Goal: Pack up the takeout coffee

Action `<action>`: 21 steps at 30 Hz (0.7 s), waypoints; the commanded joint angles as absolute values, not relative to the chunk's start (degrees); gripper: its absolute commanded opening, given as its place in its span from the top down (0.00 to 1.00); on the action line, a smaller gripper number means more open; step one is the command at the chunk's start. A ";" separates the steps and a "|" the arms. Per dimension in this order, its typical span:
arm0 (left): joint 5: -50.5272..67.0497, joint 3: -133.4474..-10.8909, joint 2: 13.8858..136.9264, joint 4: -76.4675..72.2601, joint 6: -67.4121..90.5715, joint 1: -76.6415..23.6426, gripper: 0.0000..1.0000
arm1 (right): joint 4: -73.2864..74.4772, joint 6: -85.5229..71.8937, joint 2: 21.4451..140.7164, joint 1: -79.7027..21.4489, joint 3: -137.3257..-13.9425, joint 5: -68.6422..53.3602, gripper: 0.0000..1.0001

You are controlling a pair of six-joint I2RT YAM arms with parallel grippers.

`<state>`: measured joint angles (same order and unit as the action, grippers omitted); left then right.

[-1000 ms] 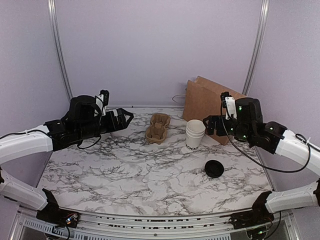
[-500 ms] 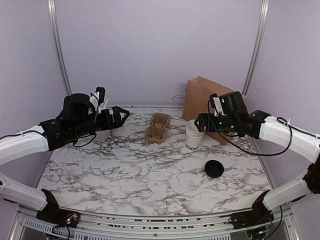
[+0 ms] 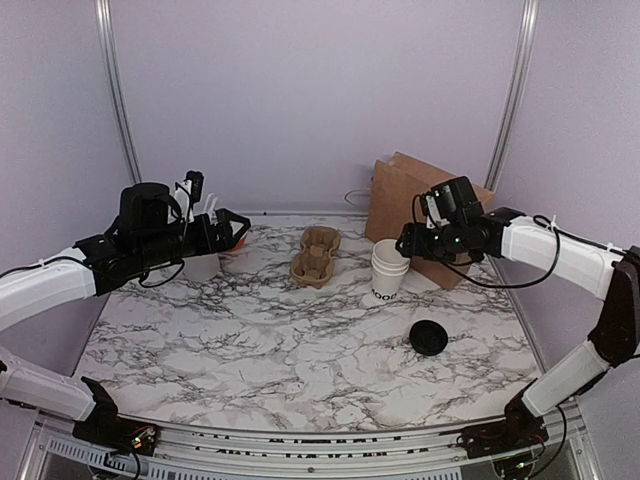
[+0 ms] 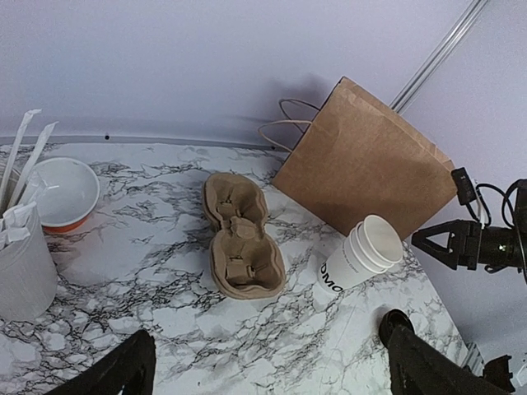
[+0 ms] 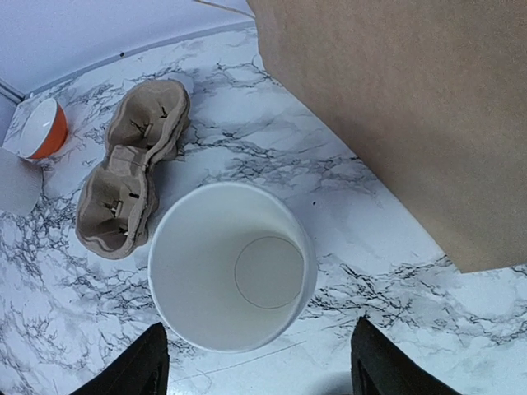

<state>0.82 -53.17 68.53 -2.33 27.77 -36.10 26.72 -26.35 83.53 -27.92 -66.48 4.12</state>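
Note:
No lidded cup shows. A stack of lidless white paper cups (image 3: 389, 270) with black lettering stands right of centre; it also shows in the left wrist view (image 4: 362, 259) and the right wrist view (image 5: 230, 276). A round black lid (image 3: 428, 337) lies apart on the table, nearer to me, and shows in the left wrist view (image 4: 394, 322). My right gripper (image 3: 407, 243) is open and empty, just above the stack, its fingers either side of the top cup's rim without touching (image 5: 259, 366). My left gripper (image 3: 237, 228) is open and empty at the far left (image 4: 268, 378).
A brown pulp cup carrier (image 3: 315, 255) lies left of the cups. A brown paper bag (image 3: 415, 210) stands behind them. A grey-white utensil holder (image 3: 201, 264) and an orange bowl (image 4: 62, 193) sit at the back left, under my left arm.
My right gripper has moved left to the top of the cup stack. My left gripper has drawn back a little to the left. The cups and the lid have not moved.

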 commanded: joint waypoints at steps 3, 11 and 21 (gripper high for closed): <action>1.05 -51.69 65.39 -3.84 28.47 -35.86 0.01 | 30.42 -23.10 87.19 -27.60 -73.22 7.18 0.36; 0.04 -50.81 63.96 -4.09 29.10 -35.83 0.01 | 30.13 -22.35 89.92 -27.56 -74.72 6.46 0.42; 0.68 -51.02 63.43 -3.53 29.36 -35.86 0.01 | 28.27 -23.87 91.17 -27.42 -73.31 5.46 0.49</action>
